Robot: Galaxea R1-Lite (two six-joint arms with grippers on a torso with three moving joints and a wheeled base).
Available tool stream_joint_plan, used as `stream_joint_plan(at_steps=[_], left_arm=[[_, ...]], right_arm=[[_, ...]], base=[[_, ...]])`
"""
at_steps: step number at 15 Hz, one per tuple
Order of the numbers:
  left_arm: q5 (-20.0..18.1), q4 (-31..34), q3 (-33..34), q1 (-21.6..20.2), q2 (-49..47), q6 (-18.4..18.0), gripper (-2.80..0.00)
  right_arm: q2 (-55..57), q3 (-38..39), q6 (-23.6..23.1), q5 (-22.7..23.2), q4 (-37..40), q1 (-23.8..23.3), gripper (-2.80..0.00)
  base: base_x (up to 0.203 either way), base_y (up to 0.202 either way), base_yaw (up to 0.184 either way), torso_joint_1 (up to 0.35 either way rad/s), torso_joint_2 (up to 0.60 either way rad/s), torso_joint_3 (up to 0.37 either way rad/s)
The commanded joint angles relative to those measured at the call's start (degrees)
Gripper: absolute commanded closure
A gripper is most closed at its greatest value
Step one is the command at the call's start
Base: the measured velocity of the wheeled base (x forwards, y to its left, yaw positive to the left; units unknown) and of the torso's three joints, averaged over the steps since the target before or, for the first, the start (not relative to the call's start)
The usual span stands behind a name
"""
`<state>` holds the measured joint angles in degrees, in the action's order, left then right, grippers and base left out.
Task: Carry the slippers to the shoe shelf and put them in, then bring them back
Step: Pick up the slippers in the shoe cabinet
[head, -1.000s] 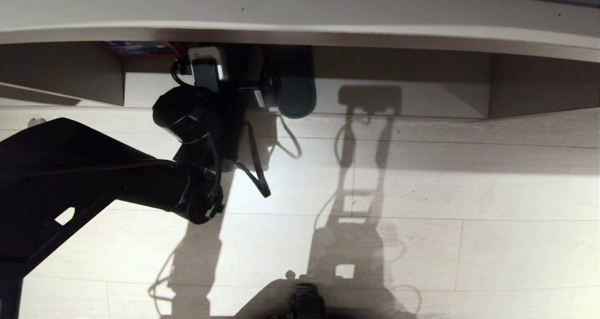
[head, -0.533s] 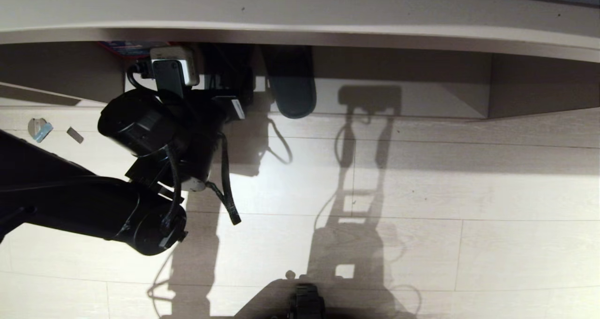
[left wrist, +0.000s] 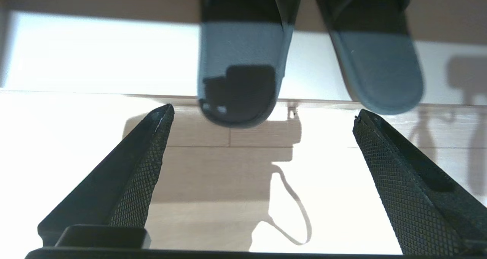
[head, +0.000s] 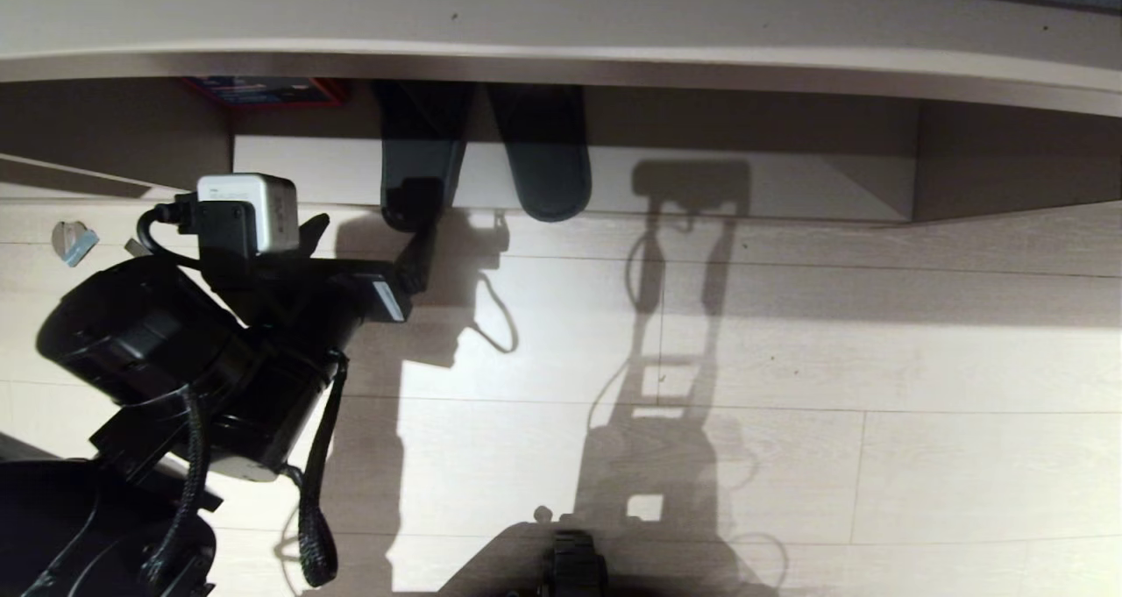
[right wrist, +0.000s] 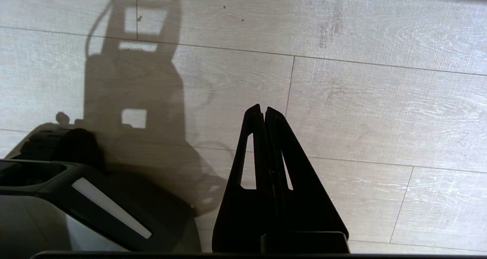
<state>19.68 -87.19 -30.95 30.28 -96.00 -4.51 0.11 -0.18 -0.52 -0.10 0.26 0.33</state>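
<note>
Two slippers side by side in the shoe shelf, heels outward, long axes toward the left hand; spread wide, empty, just short of them.

The black left arm fills the head view's lower left, its left hand empty, fingers spread wide. The right hand points down, fingers pressed together.
</note>
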Motion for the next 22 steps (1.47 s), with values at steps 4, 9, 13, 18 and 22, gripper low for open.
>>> stream_joint_plan(at_steps=[4,9,13,18,22], left_arm=[[0.2,-0.5,5.8,0.1,12.7,-1.1,-2.8],[0.2,0.7,16.4,-0.1,22.7,-2.4,0.0],[0.3,9.9,20.4,-1.7,35.5,-2.4,0.0],[0.2,30.8,20.2,-7.4,53.1,-2.7,0.0],[-0.6,38.5,21.7,-18.4,62.3,-2.6,0.0]], right_arm=[[0.0,0.0,0.0,0.0,0.0,0.0,0.0],[0.0,0.0,0.0,0.0,0.0,0.0,0.0],[0.0,0.0,0.0,0.0,0.0,0.0,0.0],[0.0,0.0,0.0,0.0,0.0,0.0,0.0],[0.0,0.0,0.0,0.0,0.0,0.0,0.0]], base=[[0.0,0.0,0.0,0.0,0.0,0.0],[0.0,0.0,0.0,0.0,0.0,0.0],[0.0,0.0,0.0,0.0,0.0,0.0],[0.0,0.0,0.0,0.0,0.0,0.0],[0.0,0.0,0.0,0.0,0.0,0.0]])
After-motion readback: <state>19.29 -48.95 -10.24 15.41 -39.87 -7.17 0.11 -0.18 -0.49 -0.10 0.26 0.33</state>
